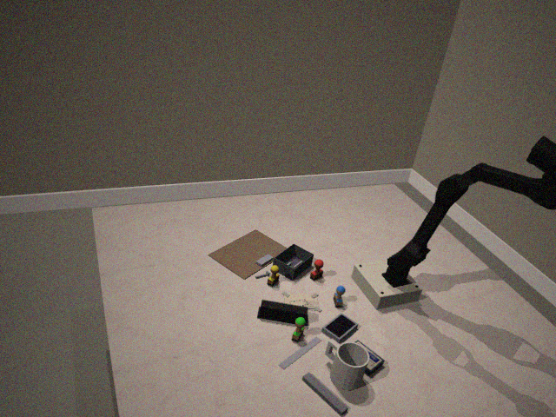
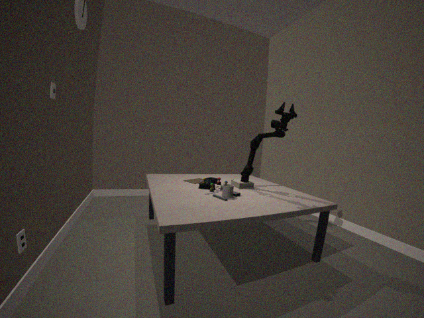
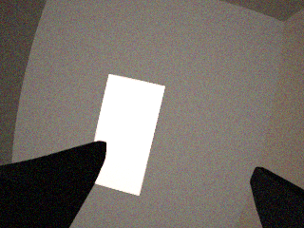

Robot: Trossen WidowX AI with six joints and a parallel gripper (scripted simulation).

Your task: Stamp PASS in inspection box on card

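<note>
Pointing upward, the tool gapes wide, holding nothing

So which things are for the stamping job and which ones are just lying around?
For the job:
- dark ink pad
- probably one of the red stamp, yellow stamp, blue stamp or green stamp; PASS isn't readable

Just lying about, it seems:
- grey mug
- brown mat
- flat grey strip
</note>
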